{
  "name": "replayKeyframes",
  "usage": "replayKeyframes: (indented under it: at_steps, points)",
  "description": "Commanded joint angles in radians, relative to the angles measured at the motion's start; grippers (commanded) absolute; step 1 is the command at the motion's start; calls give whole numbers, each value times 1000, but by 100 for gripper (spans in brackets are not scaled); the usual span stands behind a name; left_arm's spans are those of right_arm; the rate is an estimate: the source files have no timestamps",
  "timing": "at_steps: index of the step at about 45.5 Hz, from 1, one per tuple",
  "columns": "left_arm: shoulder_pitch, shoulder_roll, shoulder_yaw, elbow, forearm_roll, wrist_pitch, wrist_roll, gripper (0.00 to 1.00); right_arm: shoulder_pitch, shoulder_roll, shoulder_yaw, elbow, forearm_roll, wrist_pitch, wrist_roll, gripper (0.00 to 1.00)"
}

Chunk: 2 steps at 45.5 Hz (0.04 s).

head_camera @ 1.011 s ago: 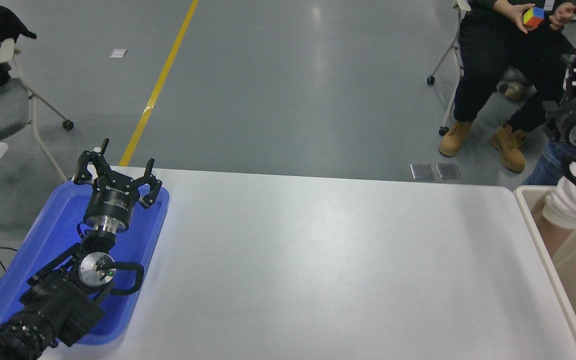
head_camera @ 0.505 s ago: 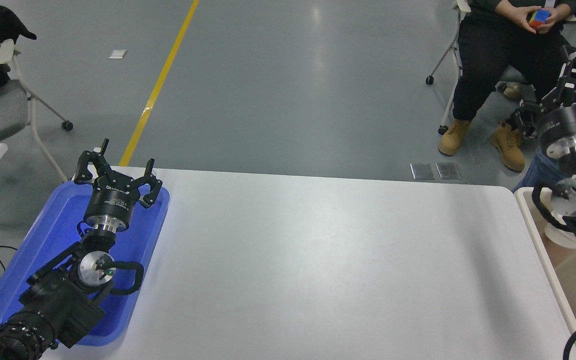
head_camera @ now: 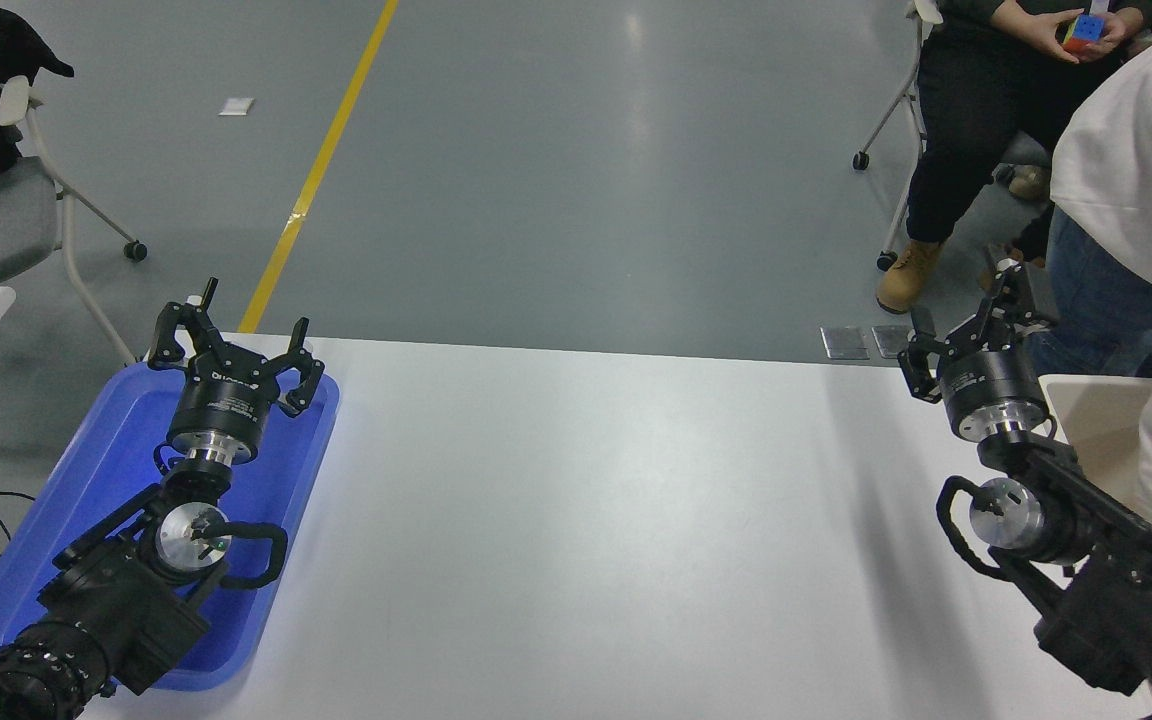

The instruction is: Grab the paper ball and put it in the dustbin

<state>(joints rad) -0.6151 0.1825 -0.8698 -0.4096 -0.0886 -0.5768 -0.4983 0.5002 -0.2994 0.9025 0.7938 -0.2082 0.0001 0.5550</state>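
Observation:
The paper ball is not visible anywhere in the head view. The dustbin [head_camera: 1094,408] is a beige bin at the table's right end; only a corner of it shows, the rest hidden behind my right arm and a person in white. My right gripper [head_camera: 971,318] is open and empty, above the table's far right edge, just left of the dustbin. My left gripper [head_camera: 234,338] is open and empty, parked over the blue tray at the lower left.
A shallow blue tray [head_camera: 86,470] lies at the table's left end. A person in a white top [head_camera: 1136,200] stands close over the dustbin. A seated person [head_camera: 976,120] holds a coloured cube [head_camera: 1082,30] at the top right. A chair [head_camera: 6,210] stands far left.
My right arm has swung from the right edge above the dustbin leftward and down to the table's right end. The person in white has moved in over the dustbin.

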Motion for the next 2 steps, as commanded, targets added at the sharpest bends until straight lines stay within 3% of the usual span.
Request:
replayKeyframes:
  at_steps: [1, 2]
  points:
    - [0, 0, 0, 0, 0, 0, 0, 100, -17, 28, 3, -5, 3, 1, 2, 100]
    - [0, 0, 0, 0, 0, 0, 0, 100, -19, 28, 4, -5, 3, 1, 2, 100]
